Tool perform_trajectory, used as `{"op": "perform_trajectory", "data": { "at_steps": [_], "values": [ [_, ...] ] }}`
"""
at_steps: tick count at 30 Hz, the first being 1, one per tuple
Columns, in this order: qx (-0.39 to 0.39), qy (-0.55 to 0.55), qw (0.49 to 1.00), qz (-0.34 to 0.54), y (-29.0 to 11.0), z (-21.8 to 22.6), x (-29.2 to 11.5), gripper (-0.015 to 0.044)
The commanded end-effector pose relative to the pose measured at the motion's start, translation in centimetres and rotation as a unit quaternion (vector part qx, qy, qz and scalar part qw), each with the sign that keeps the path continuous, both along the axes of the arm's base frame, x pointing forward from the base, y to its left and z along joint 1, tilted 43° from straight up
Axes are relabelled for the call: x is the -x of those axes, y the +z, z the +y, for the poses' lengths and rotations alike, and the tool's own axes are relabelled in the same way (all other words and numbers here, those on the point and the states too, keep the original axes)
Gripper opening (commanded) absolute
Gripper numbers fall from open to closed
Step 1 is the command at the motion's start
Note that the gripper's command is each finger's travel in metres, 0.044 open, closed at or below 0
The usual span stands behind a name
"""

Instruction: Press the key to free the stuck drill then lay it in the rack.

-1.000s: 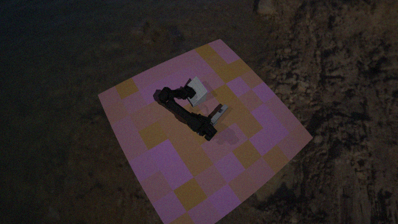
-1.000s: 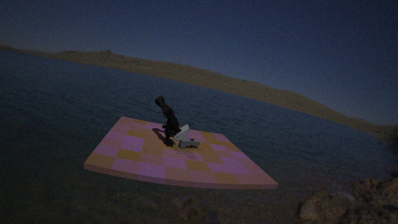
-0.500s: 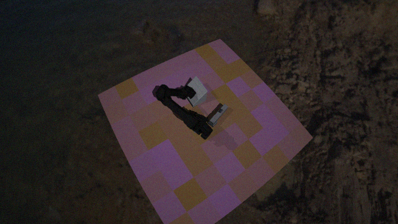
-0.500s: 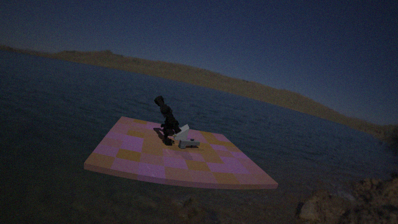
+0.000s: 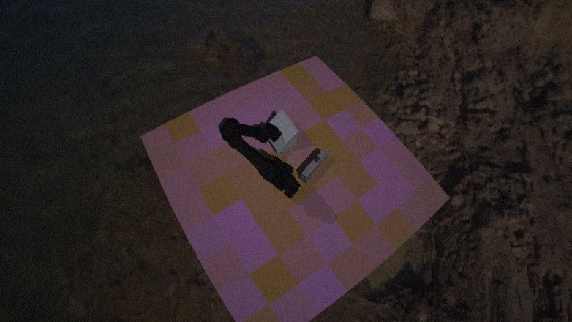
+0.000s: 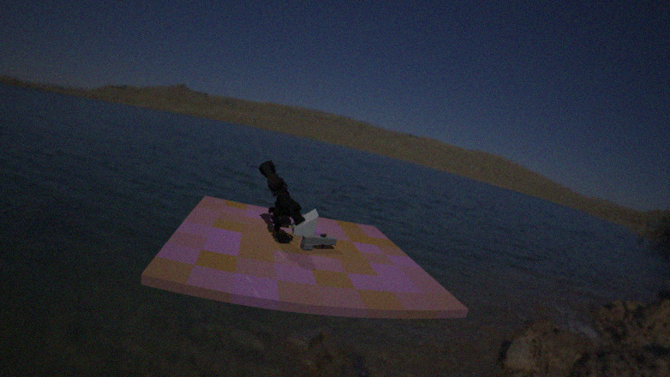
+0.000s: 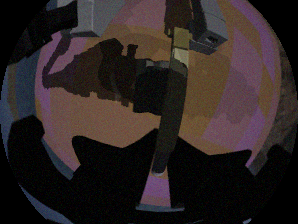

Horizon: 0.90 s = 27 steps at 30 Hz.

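My gripper (image 5: 295, 189) (image 6: 284, 238) (image 7: 161, 132) is shut on the drill (image 7: 169, 106), a thin dark rod that runs forward from between the fingers. The rod's far end points at the grey holder block (image 5: 313, 164) (image 6: 318, 242) (image 7: 205, 16), which lies on the chequered mat just beyond the gripper. I cannot tell whether the tip is still inside the block. A small dark key (image 5: 317, 159) sits on top of the block. The rack (image 5: 284, 129) (image 6: 308, 222), a pale wedge-shaped stand, is behind the block, next to the arm's base.
The pink, purple and orange chequered mat (image 5: 240, 236) (image 6: 234, 276) bears everything. My black arm (image 5: 255, 154) reaches across its middle. Water surrounds most of the mat, with dark rocky ground on one side.
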<state>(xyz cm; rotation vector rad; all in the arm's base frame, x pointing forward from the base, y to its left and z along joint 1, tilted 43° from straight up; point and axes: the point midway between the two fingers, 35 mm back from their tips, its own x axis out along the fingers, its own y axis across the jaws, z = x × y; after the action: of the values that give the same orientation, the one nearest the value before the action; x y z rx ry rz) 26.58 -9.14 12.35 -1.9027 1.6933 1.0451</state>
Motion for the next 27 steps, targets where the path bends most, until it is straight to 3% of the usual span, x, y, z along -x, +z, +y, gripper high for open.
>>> {"op": "perform_trajectory", "data": {
  "at_steps": [1, 27],
  "values": [
    [0.001, 0.001, 1.0, 0.002, 0.0, -0.2, 0.7, 0.0],
    [0.002, 0.001, 1.0, 0.002, -1.8, -2.4, 1.9, 0.0]
  ]
}}
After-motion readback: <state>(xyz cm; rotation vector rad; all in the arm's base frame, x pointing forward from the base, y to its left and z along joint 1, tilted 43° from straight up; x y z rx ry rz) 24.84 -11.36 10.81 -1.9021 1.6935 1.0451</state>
